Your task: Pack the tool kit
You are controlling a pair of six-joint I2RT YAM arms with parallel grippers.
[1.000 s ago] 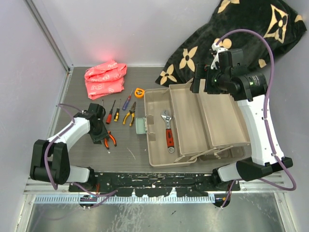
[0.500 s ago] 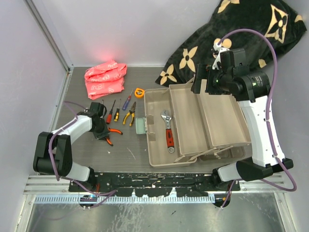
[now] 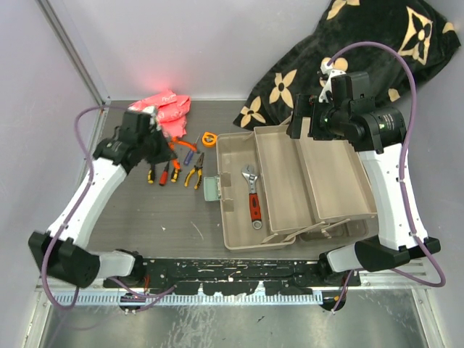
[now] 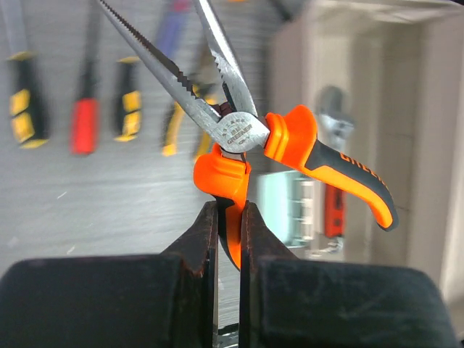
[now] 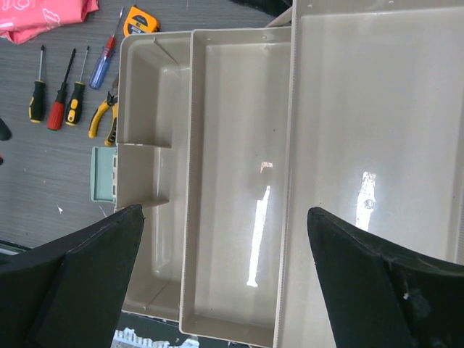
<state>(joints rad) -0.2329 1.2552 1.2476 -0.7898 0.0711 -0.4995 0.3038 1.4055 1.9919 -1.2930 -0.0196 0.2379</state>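
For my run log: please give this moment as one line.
left jaws: shut on orange pliers, off the table | right jaws: open, above toolbox | red wrench: in toolbox

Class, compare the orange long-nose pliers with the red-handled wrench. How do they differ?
The orange pliers are clamped by one handle in the left gripper; the wrench lies loose in the toolbox. The orange pliers have two spread handles and long thin tips; the wrench has a single handle. Both are metal-headed hand tools.
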